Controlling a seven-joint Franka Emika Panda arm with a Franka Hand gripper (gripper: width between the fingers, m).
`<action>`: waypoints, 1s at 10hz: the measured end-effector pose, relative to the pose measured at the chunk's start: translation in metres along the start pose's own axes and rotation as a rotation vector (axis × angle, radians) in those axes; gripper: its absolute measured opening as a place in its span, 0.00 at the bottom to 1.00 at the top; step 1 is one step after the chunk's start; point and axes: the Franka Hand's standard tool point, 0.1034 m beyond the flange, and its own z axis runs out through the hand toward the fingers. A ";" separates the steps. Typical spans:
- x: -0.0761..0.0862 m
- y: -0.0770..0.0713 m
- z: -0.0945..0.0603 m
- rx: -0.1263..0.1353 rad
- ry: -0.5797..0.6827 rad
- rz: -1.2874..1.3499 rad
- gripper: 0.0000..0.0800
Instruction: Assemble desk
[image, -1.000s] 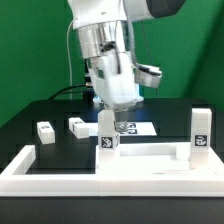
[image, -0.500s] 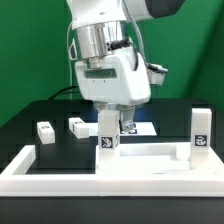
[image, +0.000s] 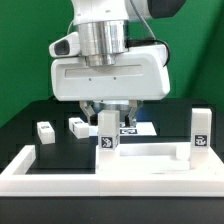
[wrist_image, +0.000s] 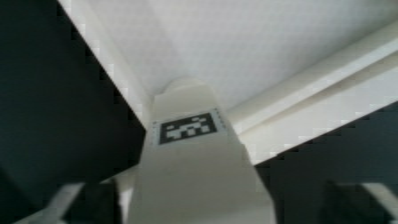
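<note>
**Gripper** (image: 108, 116): hangs straight down over the desk top. Its jaws stand wider than the leg between them and clamp nothing.

**Desk top** (image: 150, 157): lies flat behind the border wall (image: 110, 182), long axis across the exterior view.

**Straddled leg** (image: 107, 138): stands upright on the top's corner at the exterior view's left, long axis vertical.

**Second leg** (image: 200, 130): stands upright at the opposite corner.

**Outer loose leg** (image: 45, 131), **inner loose leg** (image: 77, 126): lie on the table (image: 60, 146), well apart from the jaws.

Only the wrist view shows the dark gap beside the straddled leg. Only the exterior view shows the other legs.
</note>
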 end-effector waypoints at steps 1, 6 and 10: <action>0.000 0.000 0.000 0.000 0.000 0.030 0.46; -0.001 0.006 0.000 -0.004 0.000 0.494 0.37; -0.002 -0.001 0.003 0.059 -0.048 1.141 0.37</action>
